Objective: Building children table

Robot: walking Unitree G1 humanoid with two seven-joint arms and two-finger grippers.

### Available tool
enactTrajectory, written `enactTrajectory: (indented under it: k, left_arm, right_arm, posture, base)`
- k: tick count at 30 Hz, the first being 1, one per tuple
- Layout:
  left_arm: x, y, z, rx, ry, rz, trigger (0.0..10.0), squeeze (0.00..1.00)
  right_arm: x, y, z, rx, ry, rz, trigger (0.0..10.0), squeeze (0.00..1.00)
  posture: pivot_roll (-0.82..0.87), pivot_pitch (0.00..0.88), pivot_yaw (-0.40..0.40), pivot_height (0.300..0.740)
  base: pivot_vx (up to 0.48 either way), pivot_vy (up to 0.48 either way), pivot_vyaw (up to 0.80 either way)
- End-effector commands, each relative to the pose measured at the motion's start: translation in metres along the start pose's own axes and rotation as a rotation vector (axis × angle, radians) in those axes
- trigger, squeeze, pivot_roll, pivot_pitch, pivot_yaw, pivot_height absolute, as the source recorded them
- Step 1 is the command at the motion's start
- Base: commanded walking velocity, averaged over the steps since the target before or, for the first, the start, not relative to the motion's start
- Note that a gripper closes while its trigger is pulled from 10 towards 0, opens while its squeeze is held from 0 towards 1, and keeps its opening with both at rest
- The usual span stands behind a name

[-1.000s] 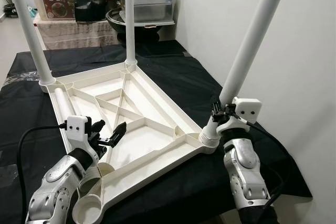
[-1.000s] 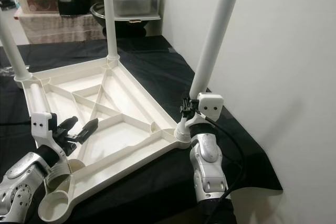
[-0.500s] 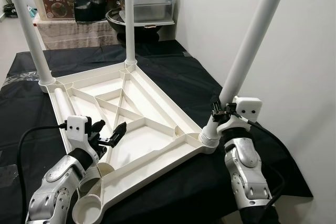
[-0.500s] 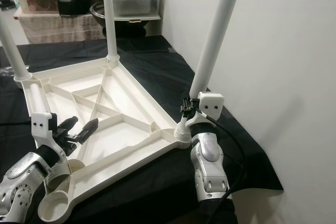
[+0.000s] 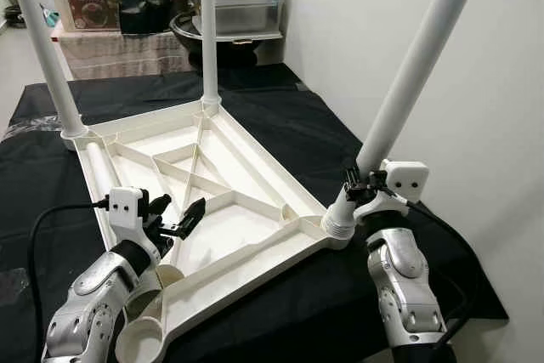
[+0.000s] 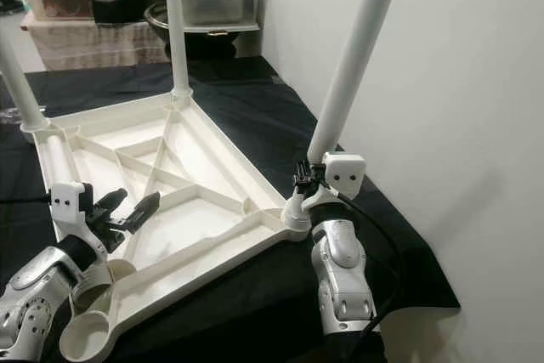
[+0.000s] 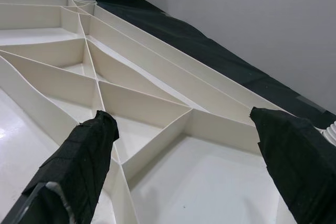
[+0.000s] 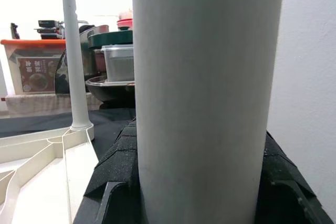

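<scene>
White plastic table top flipped upside down on the black cloth, ribbed underside up, smooth and glossy. Near-right corner leg sits in its threaded socket but leans away to the right instead of standing straight like the two far legs. Right gripper clamped round that round matte tube just above the socket, black pads either side in the wrist view, so clearly the nearer arm for it. Left gripper hovering over the ribs, fingers spread, holding nothing. Loose fourth leg lying flat along the left edge; empty round socket at the near-left corner, probably next.
</scene>
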State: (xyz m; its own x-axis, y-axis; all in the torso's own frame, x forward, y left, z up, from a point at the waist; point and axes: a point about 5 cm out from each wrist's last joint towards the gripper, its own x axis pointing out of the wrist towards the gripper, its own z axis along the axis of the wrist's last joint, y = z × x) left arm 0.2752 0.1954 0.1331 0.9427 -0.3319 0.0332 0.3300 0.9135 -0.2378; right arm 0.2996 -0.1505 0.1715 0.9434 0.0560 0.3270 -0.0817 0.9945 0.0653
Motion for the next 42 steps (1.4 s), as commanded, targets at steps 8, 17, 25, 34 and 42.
enactTrajectory:
  k: [8, 17, 25, 34, 42]
  left_arm:
    - [0.002, -0.002, 0.000, 0.016, 0.010, -0.016, 10.0, 0.00]
    - [0.000, -0.001, 0.001, 0.022, 0.009, -0.014, 10.0, 0.00]
    - [0.002, -0.004, -0.001, 0.020, 0.010, -0.020, 10.0, 0.00]
    - [0.003, -0.002, -0.001, 0.023, 0.009, -0.021, 10.0, 0.00]
    - [0.001, -0.003, -0.001, 0.021, 0.011, -0.017, 10.0, 0.00]
  right_arm:
    - [0.001, 0.015, -0.025, 0.100, 0.175, 0.092, 10.0, 0.00]
    - [0.003, 0.012, -0.043, 0.161, 0.293, 0.052, 10.0, 0.00]
    - [0.001, 0.015, -0.047, 0.136, 0.316, 0.087, 10.0, 0.00]
    - [0.002, 0.029, -0.038, 0.018, 0.247, 0.235, 10.0, 0.00]
    - [0.000, 0.035, -0.041, 0.001, 0.265, 0.290, 10.0, 0.00]
  posture:
    - [-0.01, 0.000, -0.064, 0.740]
    - [0.00, 0.000, -0.074, 0.740]
    - [-0.01, 0.000, -0.070, 0.740]
    - [-0.01, 0.000, -0.070, 0.740]
    - [0.00, 0.000, -0.077, 0.740]
  base:
    - [0.000, 0.000, 0.00]
    - [0.000, 0.000, 0.00]
    - [0.000, 0.000, 0.00]
    - [0.000, 0.000, 0.00]
    - [0.000, 0.000, 0.00]
